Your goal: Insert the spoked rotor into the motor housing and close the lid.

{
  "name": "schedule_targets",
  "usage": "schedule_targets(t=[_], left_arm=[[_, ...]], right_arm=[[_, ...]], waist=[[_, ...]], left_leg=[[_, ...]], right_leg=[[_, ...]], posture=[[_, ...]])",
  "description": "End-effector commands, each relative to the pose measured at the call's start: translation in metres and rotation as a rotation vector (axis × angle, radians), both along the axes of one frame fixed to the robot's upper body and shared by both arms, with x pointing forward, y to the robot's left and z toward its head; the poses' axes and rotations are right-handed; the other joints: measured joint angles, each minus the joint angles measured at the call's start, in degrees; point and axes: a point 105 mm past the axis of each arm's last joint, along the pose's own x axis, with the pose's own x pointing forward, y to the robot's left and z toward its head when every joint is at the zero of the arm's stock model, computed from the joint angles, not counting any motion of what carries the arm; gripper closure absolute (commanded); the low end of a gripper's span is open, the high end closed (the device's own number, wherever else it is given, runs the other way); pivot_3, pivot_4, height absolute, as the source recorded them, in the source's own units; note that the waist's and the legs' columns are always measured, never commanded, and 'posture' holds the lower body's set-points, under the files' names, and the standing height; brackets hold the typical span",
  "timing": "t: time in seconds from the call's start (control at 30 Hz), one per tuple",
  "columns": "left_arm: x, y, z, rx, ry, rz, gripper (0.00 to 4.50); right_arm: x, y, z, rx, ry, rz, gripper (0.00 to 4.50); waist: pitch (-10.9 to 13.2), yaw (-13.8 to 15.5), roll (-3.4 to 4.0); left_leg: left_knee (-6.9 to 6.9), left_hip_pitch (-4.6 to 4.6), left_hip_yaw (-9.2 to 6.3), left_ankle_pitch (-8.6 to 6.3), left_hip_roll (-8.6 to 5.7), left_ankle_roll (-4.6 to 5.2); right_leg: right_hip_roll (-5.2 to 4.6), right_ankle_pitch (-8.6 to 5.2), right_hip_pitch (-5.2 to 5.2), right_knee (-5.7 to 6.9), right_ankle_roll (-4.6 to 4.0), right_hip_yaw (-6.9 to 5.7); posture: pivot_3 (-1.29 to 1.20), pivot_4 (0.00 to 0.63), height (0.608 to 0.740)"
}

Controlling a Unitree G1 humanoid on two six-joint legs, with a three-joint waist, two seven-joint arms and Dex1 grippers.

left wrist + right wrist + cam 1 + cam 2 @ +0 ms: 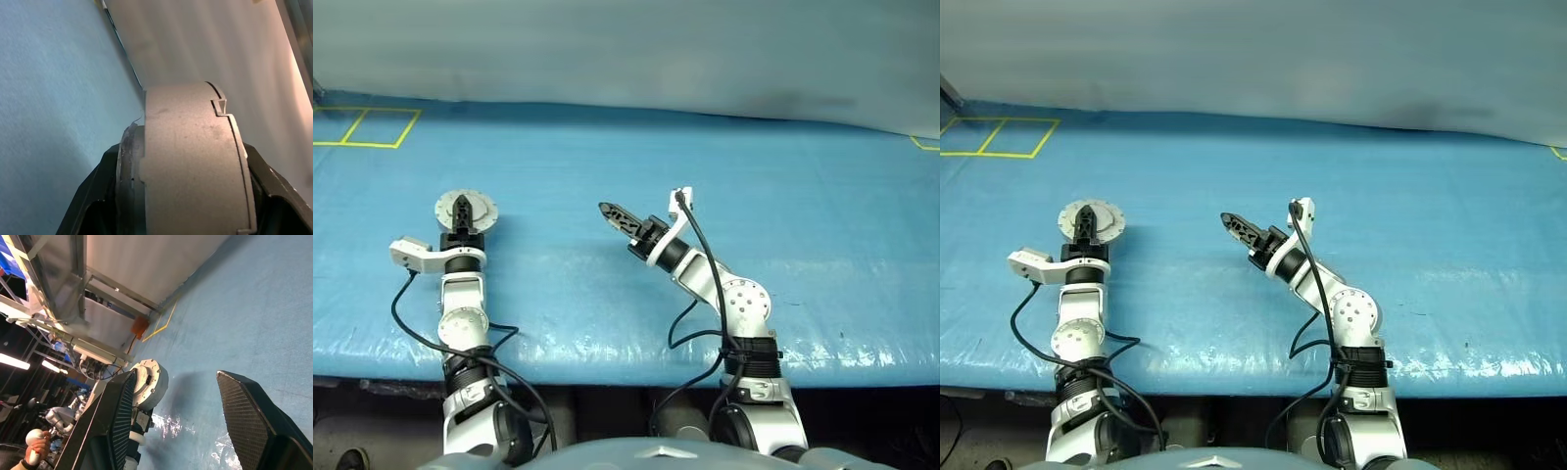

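The left gripper (461,211) is covering the middle of the motor housing (481,208), so its inside is staying unseen; in the left wrist view the housing's lower part is running off the frame, and its fingers (88,200) are showing only partly

You have one round grey metal motor housing (466,210), two black-fingered tools, and one blue-covered bench (803,245) under them.
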Motion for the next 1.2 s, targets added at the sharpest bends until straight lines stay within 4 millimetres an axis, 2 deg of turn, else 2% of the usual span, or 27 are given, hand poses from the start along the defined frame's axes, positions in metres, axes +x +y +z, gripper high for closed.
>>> schedule_targets(t=[0.03,0.1,0.2,0.43,0.6,0.73,0.83,0.93,0.97,1.03,1.1,1.13,1.2], left_arm=[[-0.001,0.012,0.011,0.067,0.003,0.060,1.51],[-0.005,0.014,0.003,0.059,0.042,0.082,1.05],[-0.012,0.019,-0.007,0.050,0.084,0.115,0.05],[-0.051,0.047,0.003,0.108,0.088,0.262,0.05],[-0.092,0.077,0.017,0.239,0.127,0.449,0.05],[-0.106,0.081,0.052,0.349,0.019,0.543,0.05],[-0.099,0.057,0.084,0.475,-0.138,0.480,0.05],[-0.077,0.005,0.106,0.632,-0.267,0.235,0.05],[-0.068,-0.023,0.107,0.687,-0.301,0.068,0.05],[-0.058,-0.074,0.099,0.835,-0.320,-0.230,0.05],[-0.055,-0.109,0.082,0.991,-0.291,-0.431,0.05],[-0.054,-0.122,0.070,1.055,-0.273,-0.525,0.05],[-0.053,-0.137,0.053,1.122,-0.248,-0.642,0.05]], right_arm=[[-0.001,0.007,0.013,0.016,-0.049,0.026,1.64],[-0.001,0.008,0.014,0.012,-0.050,0.034,1.63],[-0.001,0.010,0.015,0.009,-0.052,0.039,1.63],[0.000,0.011,0.011,0.003,-0.037,0.049,1.63],[0.002,0.013,0.009,0.003,-0.029,0.059,1.63],[0.004,0.014,0.013,-0.019,-0.068,0.052,1.63],[0.005,0.008,0.017,-0.085,-0.169,0.003,1.63],[0.008,-0.006,0.015,-0.201,-0.290,-0.088,1.63],[0.010,-0.012,0.012,-0.255,-0.324,-0.118,1.63],[0.011,-0.021,0.004,-0.366,-0.374,-0.144,1.63],[0.009,-0.029,-0.002,-0.464,-0.435,-0.138,1.63],[0.007,-0.035,-0.005,-0.529,-0.480,-0.140,1.63],[0.006,-0.043,-0.008,-0.612,-0.525,-0.141,1.63]], waist=[[0.00,0.00,-0.01],[0.00,0.00,-0.02],[-0.01,0.02,-0.03],[-0.03,-0.68,-0.04],[-0.03,-0.47,-0.06],[-0.04,-0.10,-0.07],[-0.04,0.24,-0.07],[-0.04,0.63,-0.08],[-0.05,0.67,-0.07],[-0.04,0.65,-0.06],[-0.01,0.32,0.00],[-0.01,0.16,0.00],[0.01,-0.32,0.04]], left_leg=[[0.00,0.00,-0.01,0.00,0.00,0.00],[0.00,0.00,-0.02,0.00,0.01,0.00],[0.01,0.06,-0.01,0.00,0.01,0.00],[-0.01,0.17,0.01,0.00,0.04,0.00],[0.02,0.16,0.01,0.01,0.04,-0.01],[0.09,0.16,0.00,0.02,0.04,-0.03],[0.25,0.17,0.00,0.02,0.03,-0.03],[0.43,0.18,0.00,0.02,-0.02,-0.03],[0.48,0.22,-0.01,0.01,-0.03,-0.04],[0.58,0.24,0.00,0.01,-0.05,-0.04],[0.62,0.28,0.07,0.01,-0.06,-0.04],[0.62,0.32,0.11,0.01,-0.05,-0.04],[0.60,0.36,0.11,0.01,-0.02,-0.04]], right_leg=[[0.00,0.00,0.00,0.01,0.00,-0.01],[0.00,0.00,0.00,0.01,0.00,-0.01],[0.00,0.01,0.06,0.02,0.00,-0.01],[0.01,0.01,0.12,0.04,-0.01,0.01],[0.01,0.01,0.12,0.05,-0.02,0.01],[0.01,-0.04,0.15,0.05,-0.07,-0.01],[0.00,-0.12,0.26,0.02,-0.17,-0.01],[-0.04,-0.17,0.39,-0.02,-0.08,-0.01],[-0.05,-0.22,0.46,-0.03,0.01,-0.01],[-0.07,-0.21,0.52,-0.02,0.03,0.01],[-0.09,-0.20,0.53,-0.01,0.03,0.07],[-0.09,-0.19,0.52,0.00,0.03,0.11],[-0.07,-0.20,0.50,0.02,0.02,0.09]], posture=[[0.00,0.150,0.740],[0.00,0.150,0.740],[0.00,0.150,0.740],[0.00,0.150,0.740],[0.00,0.150,0.740],[0.00,0.150,0.740],[0.00,0.150,0.740],[0.00,0.150,0.740],[0.00,0.150,0.740],[0.00,0.150,0.740],[0.00,0.150,0.740],[0.00,0.150,0.740],[0.00,0.150,0.740]])
